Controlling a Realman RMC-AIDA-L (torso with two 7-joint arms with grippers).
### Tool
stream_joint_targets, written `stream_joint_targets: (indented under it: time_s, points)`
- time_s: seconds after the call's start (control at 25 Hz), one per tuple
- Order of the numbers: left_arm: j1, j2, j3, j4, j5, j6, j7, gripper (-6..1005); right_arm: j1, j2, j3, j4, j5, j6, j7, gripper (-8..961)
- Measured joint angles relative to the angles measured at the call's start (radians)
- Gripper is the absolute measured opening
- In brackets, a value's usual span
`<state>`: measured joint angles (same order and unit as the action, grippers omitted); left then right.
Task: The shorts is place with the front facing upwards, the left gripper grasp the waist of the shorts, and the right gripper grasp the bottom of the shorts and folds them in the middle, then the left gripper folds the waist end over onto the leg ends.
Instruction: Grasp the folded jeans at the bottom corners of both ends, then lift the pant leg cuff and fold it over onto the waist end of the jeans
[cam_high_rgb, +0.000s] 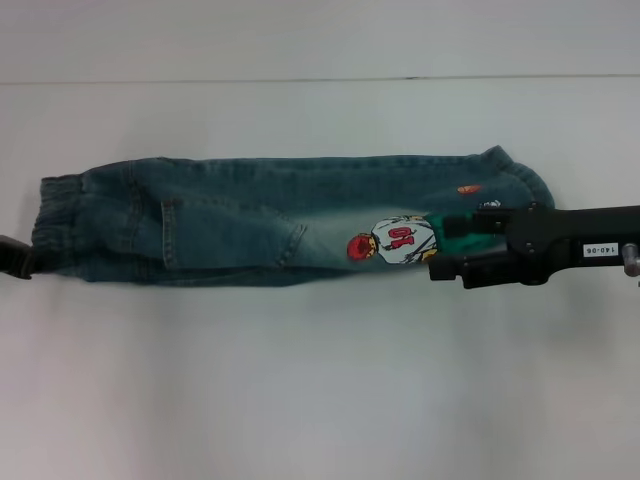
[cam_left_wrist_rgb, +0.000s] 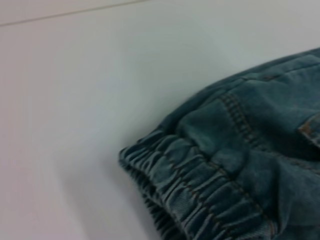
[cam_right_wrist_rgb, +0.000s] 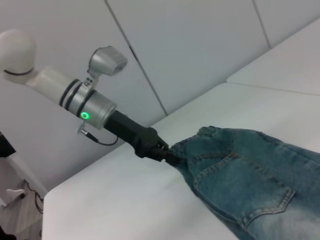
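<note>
Denim, blue-teal and faded in patches, makes up the shorts, which lie flat on the white table as one long narrow strip stretched between my two end effectors; I judge the lengthwise fold down the middle to be done, since the strip shows one leg's width, with the patch pocket and the number 10 print facing up. My left gripper sits at the outer edge of the waist, its fingers pressed together on the gathered elastic band, as the right wrist view shows the black claw meeting the puckered cloth with no gap. I hold this end because it is the end that must travel: the elastic band gives a thick, firm edge to pinch, and lifting from it lets the whole strip hinge over. My right gripper lies at the opposite end, low over the leg ends, just past the print; its fingers are spread. It hovers above the cloth and does not anchor the hems. Remaining step, in my judgement: bring the waist over onto the leg ends
</note>
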<state>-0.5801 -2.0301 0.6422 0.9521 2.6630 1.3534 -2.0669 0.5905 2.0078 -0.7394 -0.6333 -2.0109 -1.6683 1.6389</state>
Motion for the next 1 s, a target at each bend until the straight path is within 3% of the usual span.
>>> stream_joint_targets:
  time_s: [0.2, 0.4, 0.6, 0.68, 0.76, 0.88, 1.0]
  points:
    - [-0.007, 0.001, -0.003, 0.048, -0.02, 0.078, 0.01, 71, 0.0, 0.002, -0.009, 0.003, 0.0, 0.028, 0.001, 908]
    - [-0.015, 0.006, -0.007, 0.122, -0.083, 0.168, 0.02, 48, 0.0, 0.002, -0.007, 0.031, 0.0, 0.068, -0.018, 845]
    - [-0.049, 0.022, -0.009, 0.158, -0.123, 0.252, 0.015, 47, -0.009, 0.019, 0.02, 0.049, 0.028, 0.148, -0.034, 643]
    - [-0.076, 0.031, -0.01, 0.162, -0.154, 0.294, 0.012, 47, -0.011, 0.044, 0.048, 0.089, 0.081, 0.245, -0.08, 560]
    - [-0.101, 0.039, -0.01, 0.164, -0.196, 0.33, 0.007, 46, -0.01, 0.054, 0.05, 0.103, 0.104, 0.278, -0.107, 477]
    - [-0.145, 0.048, -0.019, 0.169, -0.275, 0.373, -0.012, 45, 0.002, 0.079, 0.05, 0.189, 0.202, 0.399, -0.231, 346]
    - [-0.185, 0.056, -0.026, 0.171, -0.345, 0.391, -0.046, 45, 0.033, 0.088, 0.047, 0.322, 0.333, 0.497, -0.371, 202]
